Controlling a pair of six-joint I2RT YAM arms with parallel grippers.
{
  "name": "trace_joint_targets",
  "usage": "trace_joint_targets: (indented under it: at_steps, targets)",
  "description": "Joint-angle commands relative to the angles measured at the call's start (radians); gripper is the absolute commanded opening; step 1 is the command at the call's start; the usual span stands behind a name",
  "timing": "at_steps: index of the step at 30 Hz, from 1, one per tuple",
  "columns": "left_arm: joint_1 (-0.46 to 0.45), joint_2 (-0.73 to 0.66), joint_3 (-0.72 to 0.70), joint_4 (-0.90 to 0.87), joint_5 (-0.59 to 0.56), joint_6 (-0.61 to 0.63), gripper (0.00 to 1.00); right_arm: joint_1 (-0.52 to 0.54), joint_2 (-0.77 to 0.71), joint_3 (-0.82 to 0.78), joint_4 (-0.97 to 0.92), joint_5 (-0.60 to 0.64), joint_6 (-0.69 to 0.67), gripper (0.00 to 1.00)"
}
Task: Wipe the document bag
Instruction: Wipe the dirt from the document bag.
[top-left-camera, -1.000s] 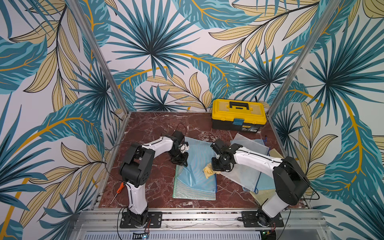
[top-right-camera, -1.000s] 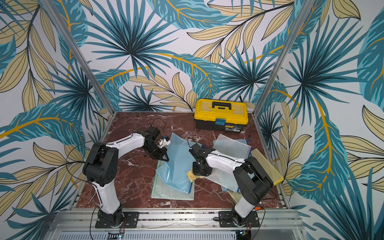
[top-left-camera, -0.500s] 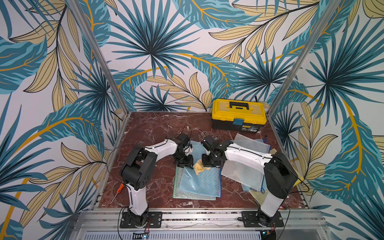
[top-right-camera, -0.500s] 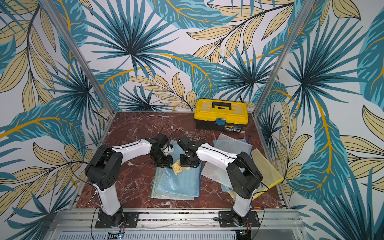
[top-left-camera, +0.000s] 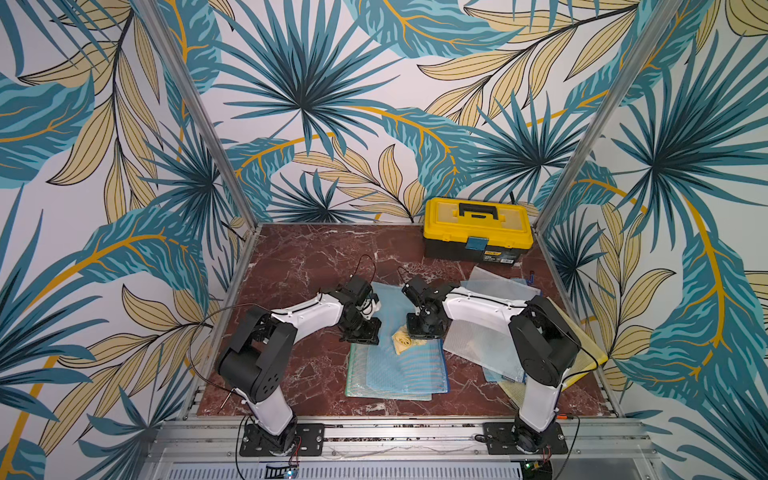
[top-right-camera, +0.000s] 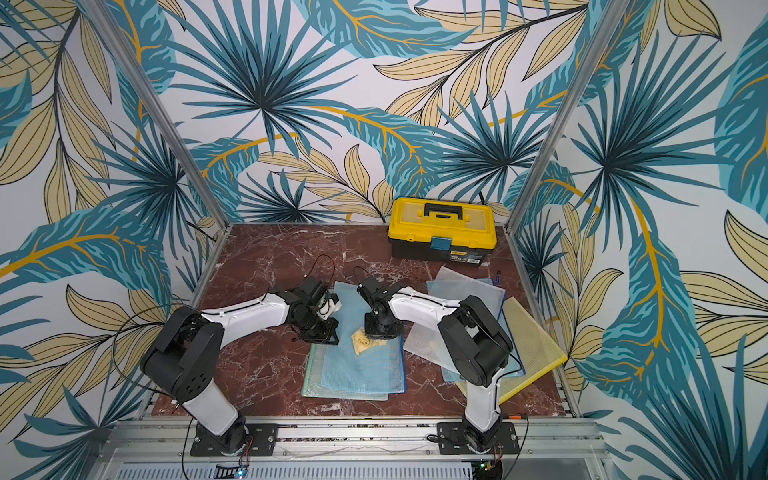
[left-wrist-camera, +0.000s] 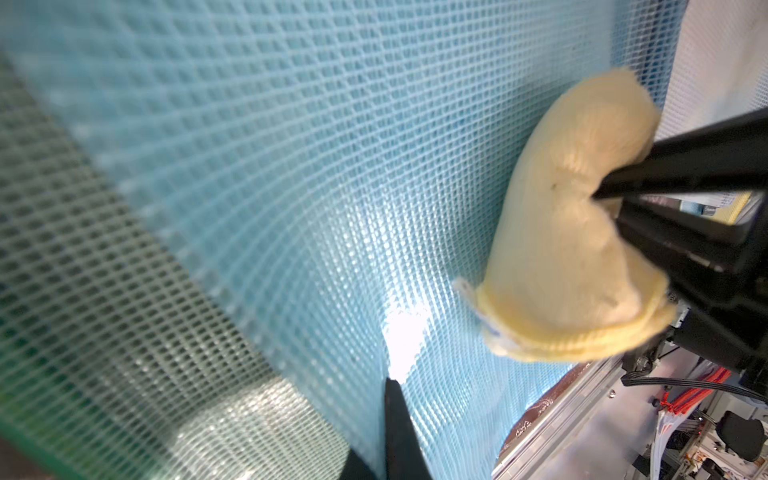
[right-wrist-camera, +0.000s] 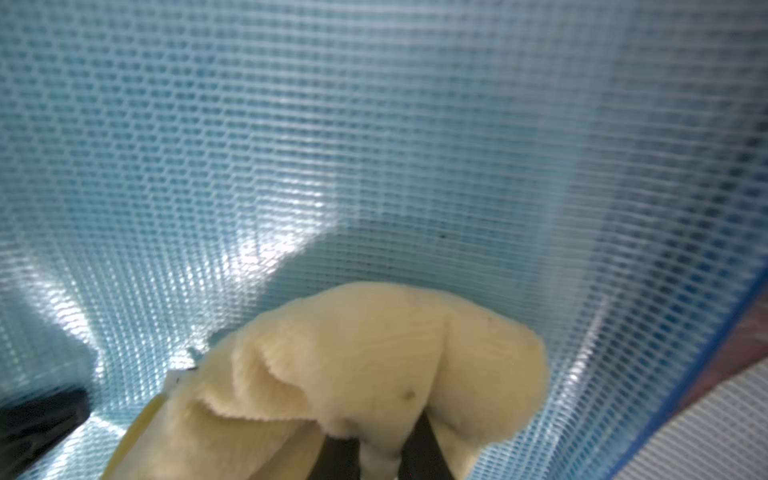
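Document bag (top-left-camera: 399, 370): laid on tabletop (top-left-camera: 299, 266), long axis run far-to-near beneath the right end effector (top-left-camera: 423, 331), by which a cloth (top-left-camera: 404, 340) is clenched near its middle; left end effector (top-left-camera: 362, 332) clenched at its left edge.

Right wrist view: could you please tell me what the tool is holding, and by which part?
The right tool is shut on the yellow cloth, pinching a bunched fold about midway along it.
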Motion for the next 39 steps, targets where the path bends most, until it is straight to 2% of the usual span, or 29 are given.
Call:
trace_joint_targets:
  at_steps: [1,4,6,9,13,16,19,23,25,29,34,36,39]
  targets:
    - [0.002,-0.020,-0.044,0.040,-0.020,-0.042,0.00,-0.081,0.009,-0.048,-0.082,0.148,-0.002,0.00]
    - [0.002,-0.014,-0.082,0.098,-0.019,-0.079,0.00,-0.076,0.001,-0.008,-0.083,0.113,0.011,0.00]
    - [0.001,-0.014,-0.093,0.122,-0.029,-0.094,0.00,-0.027,0.009,0.029,-0.042,0.059,0.030,0.00]
    - [0.000,-0.012,-0.092,0.133,-0.037,-0.099,0.00,0.052,0.095,0.136,-0.022,0.010,0.053,0.00]
    - [0.000,-0.010,-0.095,0.142,-0.035,-0.107,0.00,0.067,0.205,0.241,0.019,-0.023,0.095,0.00]
    - [0.001,-0.012,-0.110,0.151,-0.036,-0.110,0.00,0.032,0.257,0.308,0.005,-0.011,0.104,0.00]
    - [0.001,-0.019,-0.131,0.168,-0.031,-0.110,0.00,-0.056,0.277,0.324,0.001,0.003,0.106,0.00]
    - [0.000,-0.025,-0.153,0.184,-0.032,-0.112,0.00,-0.193,0.280,0.351,-0.095,0.114,0.060,0.00]
    - [0.000,-0.026,-0.159,0.188,-0.035,-0.112,0.00,-0.220,0.262,0.362,-0.145,0.160,0.036,0.00]
    - [0.000,-0.020,-0.150,0.192,-0.039,-0.113,0.00,-0.147,0.221,0.359,-0.114,0.091,0.043,0.00]
    - [-0.001,0.005,-0.125,0.190,-0.031,-0.113,0.00,0.004,0.318,0.492,-0.096,-0.002,0.082,0.00]
    - [0.001,0.013,-0.121,0.191,-0.032,-0.115,0.00,0.019,0.359,0.529,-0.095,-0.034,0.098,0.00]
    - [0.000,0.010,-0.124,0.191,-0.038,-0.119,0.00,-0.011,0.341,0.472,-0.083,-0.016,0.104,0.00]
